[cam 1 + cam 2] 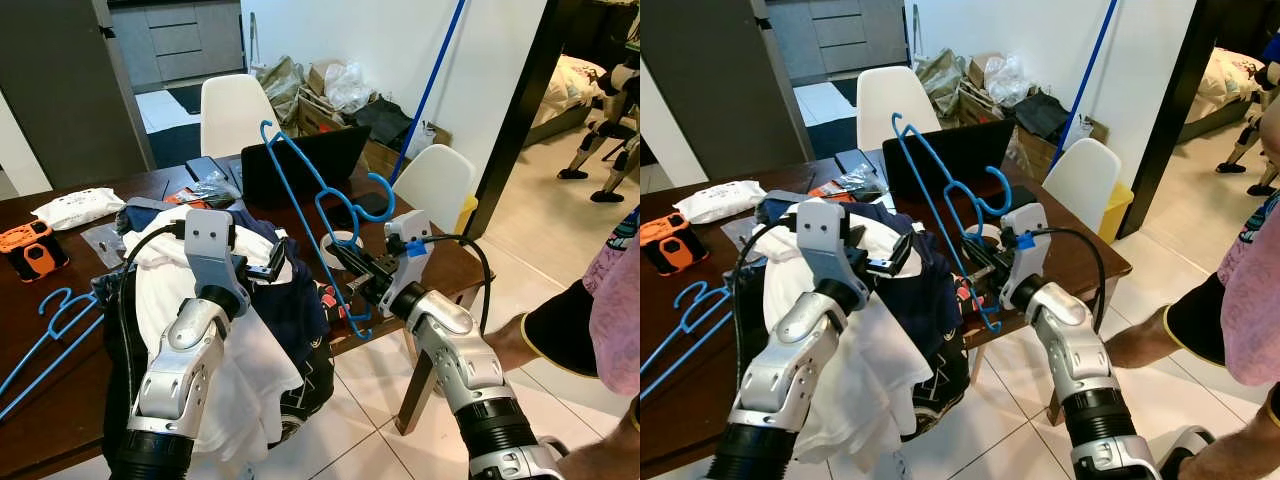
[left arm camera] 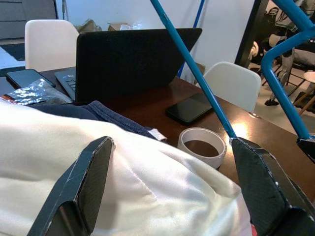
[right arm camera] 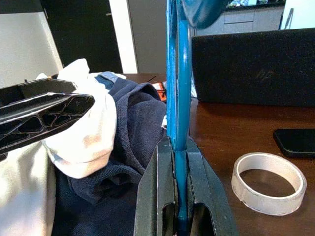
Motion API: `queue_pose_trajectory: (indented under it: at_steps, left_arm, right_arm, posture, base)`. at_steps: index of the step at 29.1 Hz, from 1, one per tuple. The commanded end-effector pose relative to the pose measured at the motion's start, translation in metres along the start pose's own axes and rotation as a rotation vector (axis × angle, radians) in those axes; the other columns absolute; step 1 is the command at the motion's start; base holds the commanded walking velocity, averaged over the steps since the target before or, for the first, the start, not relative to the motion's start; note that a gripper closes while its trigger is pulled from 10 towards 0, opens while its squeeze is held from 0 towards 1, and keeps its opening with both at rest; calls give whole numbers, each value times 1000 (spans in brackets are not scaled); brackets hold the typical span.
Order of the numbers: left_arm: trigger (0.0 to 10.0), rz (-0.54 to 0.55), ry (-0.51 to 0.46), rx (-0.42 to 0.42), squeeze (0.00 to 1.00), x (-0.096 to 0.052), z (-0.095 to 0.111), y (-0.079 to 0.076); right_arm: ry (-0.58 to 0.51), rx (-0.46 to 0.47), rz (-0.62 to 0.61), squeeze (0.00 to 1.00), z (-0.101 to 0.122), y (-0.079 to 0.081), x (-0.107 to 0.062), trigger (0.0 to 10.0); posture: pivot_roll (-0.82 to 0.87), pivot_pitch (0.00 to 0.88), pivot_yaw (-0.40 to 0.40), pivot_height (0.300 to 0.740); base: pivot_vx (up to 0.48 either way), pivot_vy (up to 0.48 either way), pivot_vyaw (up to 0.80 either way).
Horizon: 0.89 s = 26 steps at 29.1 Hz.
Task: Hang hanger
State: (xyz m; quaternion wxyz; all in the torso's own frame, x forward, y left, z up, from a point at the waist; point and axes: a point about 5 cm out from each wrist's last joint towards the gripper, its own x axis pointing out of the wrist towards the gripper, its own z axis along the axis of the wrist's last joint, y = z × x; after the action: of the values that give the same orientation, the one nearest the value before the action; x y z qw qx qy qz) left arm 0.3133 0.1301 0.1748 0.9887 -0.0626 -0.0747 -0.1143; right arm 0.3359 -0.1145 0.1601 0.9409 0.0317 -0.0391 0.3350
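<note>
We see the right claw [image 1: 352, 268] clamped on the shoulder of a blue hanger [image 1: 310, 200], its two black fingers [image 3: 162, 196] pressed flat against either side of the plastic, as the right wrist view shows plainly. The hanger stands tilted in the air above the dark wooden bench [image 1: 60, 390], one shoulder end uppermost in front of the black laptop [image 1: 300, 160] and its hook towards the white chair [image 1: 435, 180] at the bench's right end. Our left claw [image 1: 262, 268] hovers over the heap of clothes, a white garment [image 1: 240, 380] and a navy garment [image 1: 295, 300], with its fingers [image 2: 88, 182] spread wide and nothing between them. Just beyond the heap, on the bench beside the held hanger, lies a white tape ring [image 2: 203, 146], and past it a black phone [image 2: 189, 108] lies flat. A second blue hanger [image 1: 45, 340] lies on the bench at our far left, near an orange and black device [image 1: 30, 250] and a white packet of wipes [image 1: 75, 207]. A second white chair [image 1: 235, 110] stands behind the laptop. At the right edge a person's leg and pink garment [image 1: 615, 300] come into view on the tiled floor [image 1: 370, 440].
</note>
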Motion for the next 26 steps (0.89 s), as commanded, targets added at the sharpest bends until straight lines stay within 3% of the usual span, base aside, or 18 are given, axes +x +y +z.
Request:
queue_pose_trajectory:
  at_steps: [1, 23, 26]
  left_arm:
    - [10000, 7, 18, 6, 0, -2, -5, 3]
    - [10000, 18, 7, 27, 0, 0, -2, 7]
    - [10000, 33, -20, 53, 0, 2, 6, 9]
  right_arm:
    - [-1, -7, 5, 0, -2, 2, 0, 10000]
    - [-14, 8, 28, 0, -3, 7, 2, 10000]
    - [-17, 13, 32, 0, -2, 7, 2, 10000]
  posture:
    - [2, 0, 28, 740]
    - [60, 0, 26, 740]
    - [63, 0, 23, 740]
  base:
    - [0, 0, 0]
    - [0, 0, 0]
    - [0, 0, 0]
